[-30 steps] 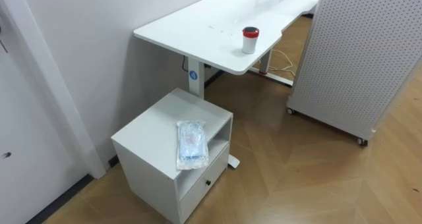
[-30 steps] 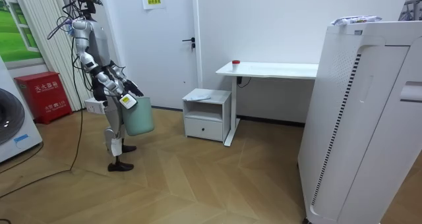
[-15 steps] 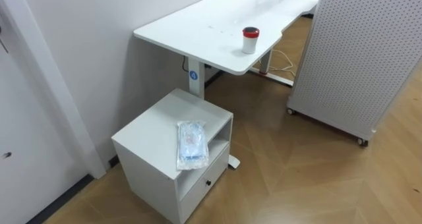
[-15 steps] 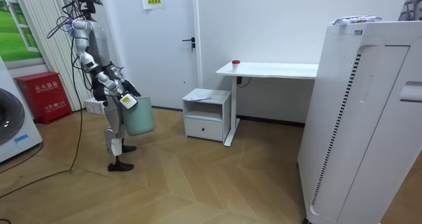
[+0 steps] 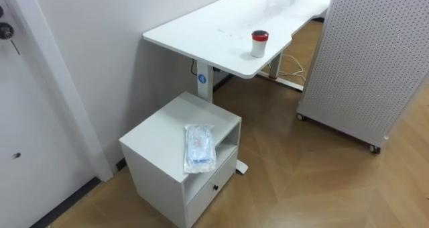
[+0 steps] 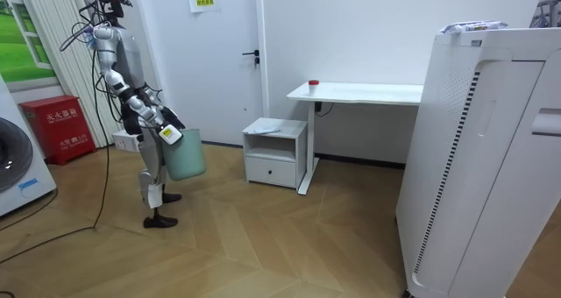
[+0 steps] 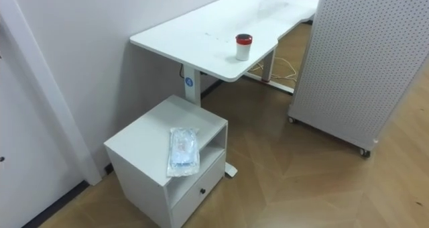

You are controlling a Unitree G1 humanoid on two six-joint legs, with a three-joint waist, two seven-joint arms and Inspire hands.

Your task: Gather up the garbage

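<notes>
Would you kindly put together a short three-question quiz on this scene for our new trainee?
1. True or false: the flat clear plastic packet lies on top of the small white cabinet.
2. Where does the small white cup with the red lid stand? A) on the wooden floor; B) on the white desk; C) in the cabinet's open shelf.
3. Fill in: in the room view, a pale green ____ hangs at the robot's front.

Key: 1 true; 2 B; 3 the pale green bin.
</notes>
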